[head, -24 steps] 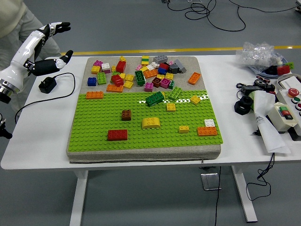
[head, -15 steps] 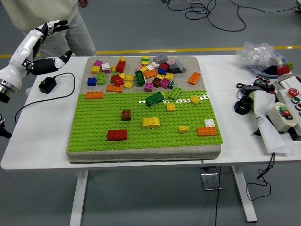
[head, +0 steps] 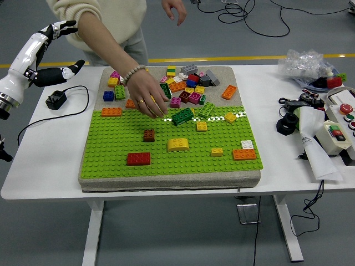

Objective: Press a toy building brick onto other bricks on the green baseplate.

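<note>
At the table's far side, a person [head: 105,14] in a cream top was leaning in, one hand [head: 148,95] lowered among the loose bricks [head: 183,83] heaped behind the green baseplate [head: 111,155], its fingers curled down over them. The other hand [head: 175,8] was held up, open. The robot's left hand [head: 52,50] was raised beyond the table's left corner, fingers spread, nothing held. Single bricks were seated on the baseplate: red [head: 138,159], brown [head: 148,135], yellow [head: 177,144], orange [head: 244,154]. A black plug [head: 55,100] was seen at left, a control box [head: 338,130] and plastic bag [head: 308,62] at right. The white table [head: 44,172] was set on grey floor crossed by a yellow line.
</note>
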### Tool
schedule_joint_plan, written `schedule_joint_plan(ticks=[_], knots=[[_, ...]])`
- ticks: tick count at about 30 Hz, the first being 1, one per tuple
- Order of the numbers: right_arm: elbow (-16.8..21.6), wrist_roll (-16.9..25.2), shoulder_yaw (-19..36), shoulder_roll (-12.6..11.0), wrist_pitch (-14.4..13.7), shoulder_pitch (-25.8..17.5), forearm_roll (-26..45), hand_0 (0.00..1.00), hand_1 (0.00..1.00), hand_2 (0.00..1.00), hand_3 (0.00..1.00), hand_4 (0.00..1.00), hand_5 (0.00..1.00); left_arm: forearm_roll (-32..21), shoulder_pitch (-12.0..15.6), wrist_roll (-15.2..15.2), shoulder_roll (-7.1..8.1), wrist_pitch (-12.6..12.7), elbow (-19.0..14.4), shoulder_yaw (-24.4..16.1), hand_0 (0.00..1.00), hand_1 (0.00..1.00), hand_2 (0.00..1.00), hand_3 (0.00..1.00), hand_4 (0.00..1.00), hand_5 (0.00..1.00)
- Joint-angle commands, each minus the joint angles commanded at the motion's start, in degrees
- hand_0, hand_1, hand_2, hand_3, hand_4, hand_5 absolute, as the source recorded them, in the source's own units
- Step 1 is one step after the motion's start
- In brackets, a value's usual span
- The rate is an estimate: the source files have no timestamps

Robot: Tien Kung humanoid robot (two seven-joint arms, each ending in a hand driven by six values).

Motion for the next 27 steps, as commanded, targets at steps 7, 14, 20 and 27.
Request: schedule_joint_plan(ticks=[7,14,20,27], knots=[[0.0,0.0,0.0,0.0,0.0,0.0,0.0,0.801,0.729,0.756,0.738,0.998,0.666,0.1,0.1,0.2,-0.03,0.2,-0.1,-0.1,0.988,0.905,0.85,0.896,0.702,0.016],[0.0,-0.1,-0.1,0.0,0.0,0.0,-0.1,0.801,0.729,0.755,0.739,0.998,0.665,0.2,0.1,0.3,-0.05,0.3,-0.1,-0.1,0.989,0.905,0.85,0.895,0.705,0.017],[0.0,-0.2,-0.3,0.0,-0.1,0.0,-0.2,0.801,0.729,0.755,0.738,0.998,0.665,0.2,0.1,0.3,-0.01,0.4,0.0,0.0,0.989,0.904,0.849,0.894,0.706,0.02],[0.0,-0.2,-0.4,0.0,0.0,0.0,-0.2,0.801,0.729,0.754,0.738,0.998,0.665,0.3,0.1,0.4,0.08,0.4,0.1,0.0,0.989,0.903,0.846,0.893,0.706,0.019]])
